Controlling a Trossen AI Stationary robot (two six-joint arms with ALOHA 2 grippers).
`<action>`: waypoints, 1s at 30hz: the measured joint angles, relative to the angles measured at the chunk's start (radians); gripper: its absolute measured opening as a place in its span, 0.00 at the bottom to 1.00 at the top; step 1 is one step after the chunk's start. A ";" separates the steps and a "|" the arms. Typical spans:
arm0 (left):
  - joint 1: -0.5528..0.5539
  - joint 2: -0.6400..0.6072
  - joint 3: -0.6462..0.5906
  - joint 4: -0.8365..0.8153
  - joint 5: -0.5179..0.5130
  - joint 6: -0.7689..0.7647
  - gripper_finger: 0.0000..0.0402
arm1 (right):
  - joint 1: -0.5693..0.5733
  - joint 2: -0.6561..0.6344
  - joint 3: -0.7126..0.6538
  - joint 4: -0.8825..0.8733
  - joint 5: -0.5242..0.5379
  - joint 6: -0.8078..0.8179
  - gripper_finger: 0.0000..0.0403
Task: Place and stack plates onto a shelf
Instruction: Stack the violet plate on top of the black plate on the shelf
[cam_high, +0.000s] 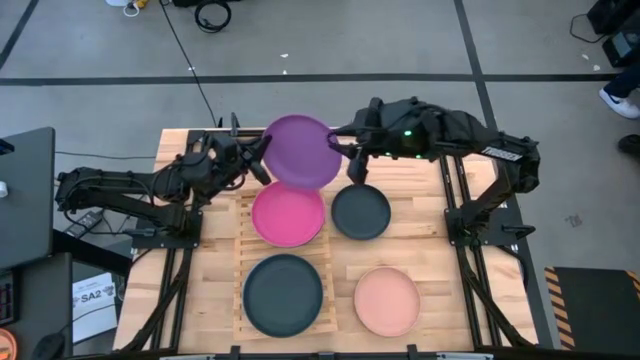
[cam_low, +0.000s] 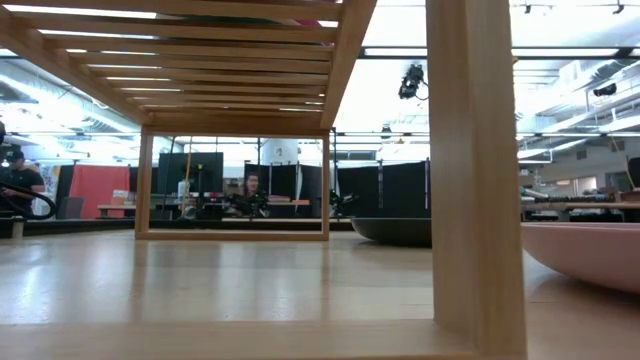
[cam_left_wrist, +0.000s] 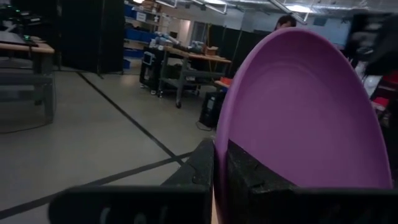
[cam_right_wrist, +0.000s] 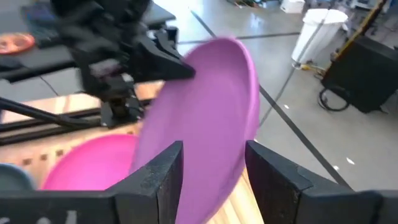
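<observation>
Purple plate (cam_high: 302, 150) hangs tilted, left gripper (cam_high: 262, 158) clamped, right gripper (cam_high: 347, 150) spread.

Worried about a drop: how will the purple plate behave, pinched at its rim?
The purple plate looks stiff, keeping its shape held by the left gripper at one edge. Its smooth matte rim may slip. The right gripper straddles the opposite edge, open.

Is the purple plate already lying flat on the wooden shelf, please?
No, the purple plate is held tilted above the far end of the shelf, gripped at its rim by the left gripper.
</observation>
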 joint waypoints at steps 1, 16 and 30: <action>0.001 0.001 0.000 -0.001 0.000 0.000 0.04 | 0.001 -0.010 0.000 -0.001 -0.006 0.000 0.44; -0.053 0.000 0.000 0.000 0.180 -0.097 0.04 | 0.022 -0.198 0.001 -0.259 -0.099 0.008 0.44; -0.253 -0.001 0.000 -0.003 0.422 -0.295 0.04 | 0.130 -0.269 -0.345 -0.171 0.024 -0.038 0.44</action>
